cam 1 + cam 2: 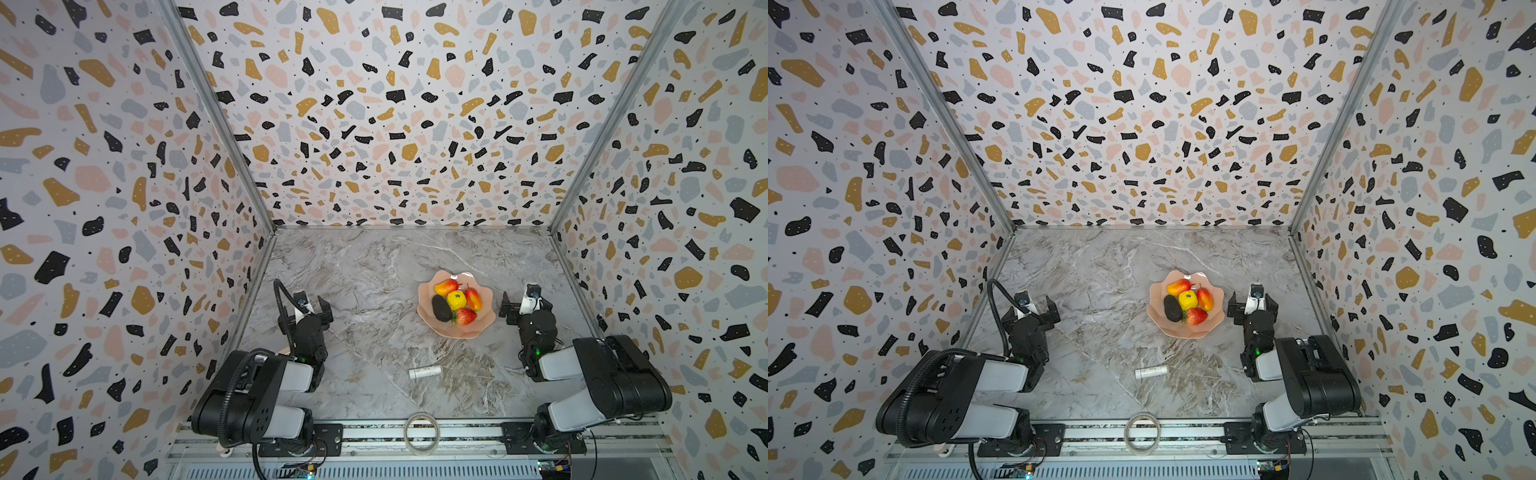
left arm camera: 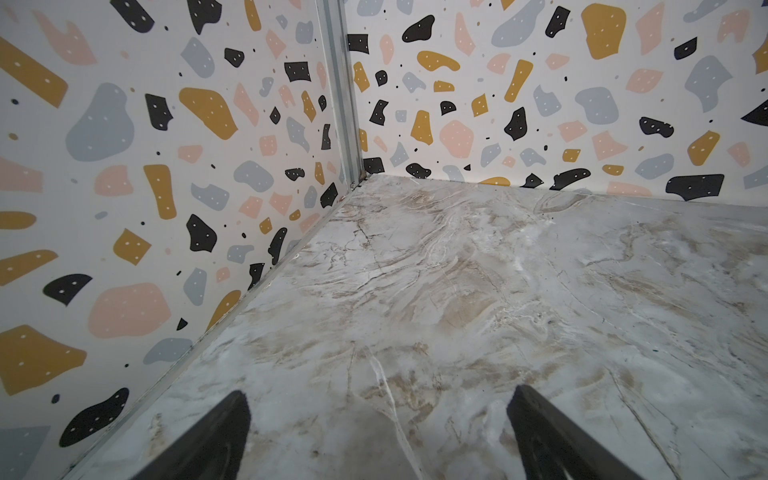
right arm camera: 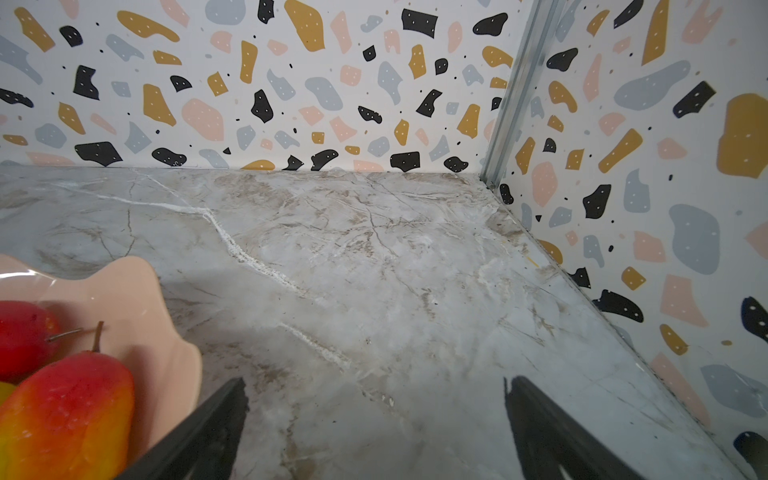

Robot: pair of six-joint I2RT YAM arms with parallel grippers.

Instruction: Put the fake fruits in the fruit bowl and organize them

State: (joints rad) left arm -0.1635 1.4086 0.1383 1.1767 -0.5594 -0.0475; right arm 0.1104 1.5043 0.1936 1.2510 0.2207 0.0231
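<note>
The peach-pink scalloped fruit bowl (image 1: 465,330) (image 1: 1183,330) sits right of centre on the marble table. All the fake fruits lie in it: a bumpy yellow one (image 1: 456,300) in the middle, two red-and-yellow mangoes (image 1: 446,286) (image 1: 473,299), a dark avocado (image 1: 441,308) and a red strawberry (image 1: 466,316). My right gripper (image 1: 527,305) (image 3: 376,382) hovers open and empty just right of the bowl. The right wrist view catches the bowl rim (image 3: 166,316) and a mango (image 3: 70,415). My left gripper (image 1: 309,309) (image 2: 379,392) is open over bare marble at the left.
A small white tube (image 1: 424,372) (image 1: 1151,371) lies on the table in front of the bowl. A clear tape ring (image 1: 422,432) rests on the front rail. Patterned walls close in the left, back and right sides.
</note>
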